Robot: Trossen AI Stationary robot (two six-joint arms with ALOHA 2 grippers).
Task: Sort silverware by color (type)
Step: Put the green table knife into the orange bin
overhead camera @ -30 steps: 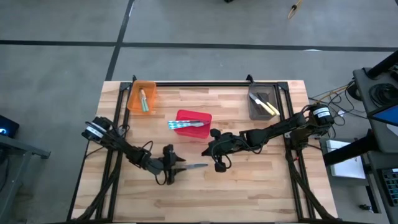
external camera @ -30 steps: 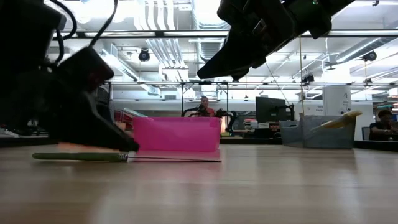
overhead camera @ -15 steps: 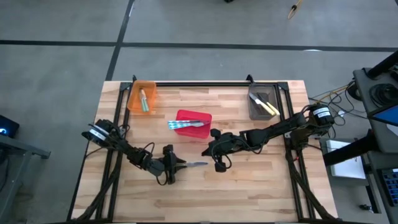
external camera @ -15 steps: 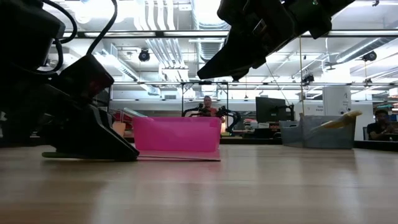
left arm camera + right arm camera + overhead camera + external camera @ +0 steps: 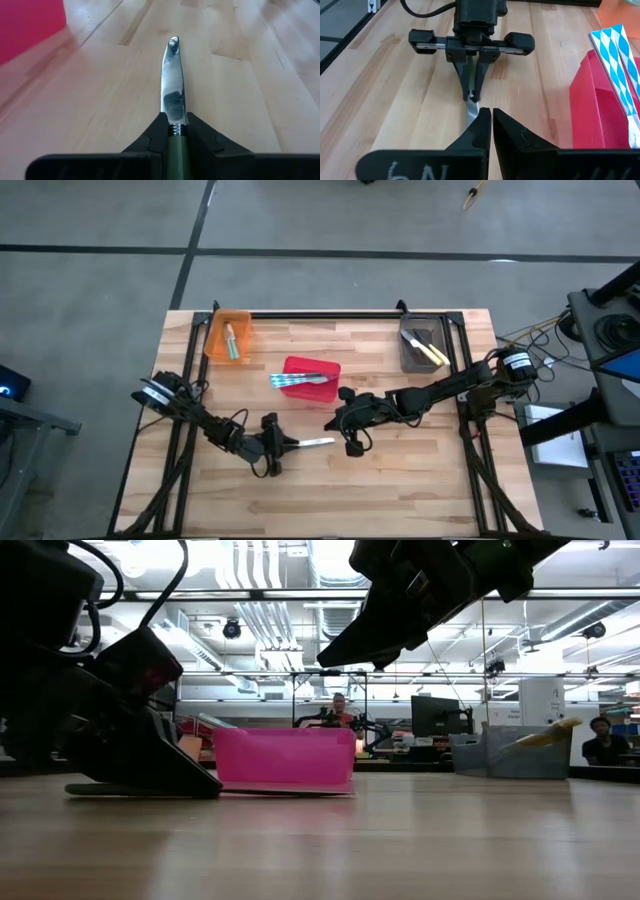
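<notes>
Nearest, the left gripper [image 5: 176, 137] pinches the green-handled knife [image 5: 173, 85], which lies flat on the tabletop [image 5: 420, 470]: pickup step. Next, probably lift and carry it to the orange bin [image 5: 227, 335]. Beyond, the right gripper [image 5: 491, 125] hovers, jaws pressed together.

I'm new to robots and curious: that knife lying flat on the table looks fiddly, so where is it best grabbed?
By the green handle, from above, fingers either side. The knife lies flat, its thin blade hugging the wood, while the thicker handle gives purchase. The left hand is closed on the handle just behind the blade.
</notes>
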